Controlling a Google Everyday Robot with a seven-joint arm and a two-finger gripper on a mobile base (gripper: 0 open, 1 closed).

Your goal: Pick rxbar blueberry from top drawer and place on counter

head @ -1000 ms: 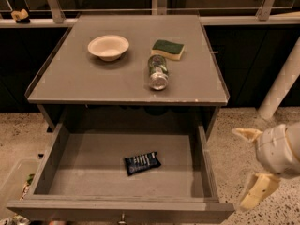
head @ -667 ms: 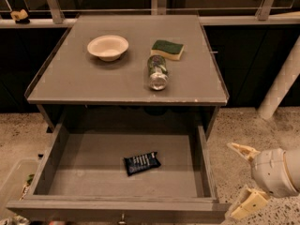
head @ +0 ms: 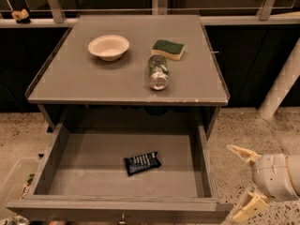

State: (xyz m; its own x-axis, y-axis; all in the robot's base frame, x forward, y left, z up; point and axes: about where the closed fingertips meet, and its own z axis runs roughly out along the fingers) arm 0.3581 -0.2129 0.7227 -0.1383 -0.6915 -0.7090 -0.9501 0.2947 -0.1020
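The rxbar blueberry (head: 141, 163), a dark navy wrapper with white lettering, lies flat near the middle of the open top drawer (head: 79, 182). The drawer is pulled out below the grey counter (head: 84, 83). My gripper (head: 243, 181) is at the lower right, outside the drawer's right wall and over the floor. Its two pale fingers are spread apart and hold nothing. It is well to the right of the bar.
On the counter stand a white bowl (head: 108, 47), a green-and-yellow sponge (head: 168, 49) and a clear bottle (head: 158, 71) lying on its side. A white post (head: 281, 86) rises at the right. A clear bin (head: 14, 186) sits on the floor at the left.
My gripper has moved down and a little to the left, toward the drawer's front right corner. The bar and the counter items have not moved.
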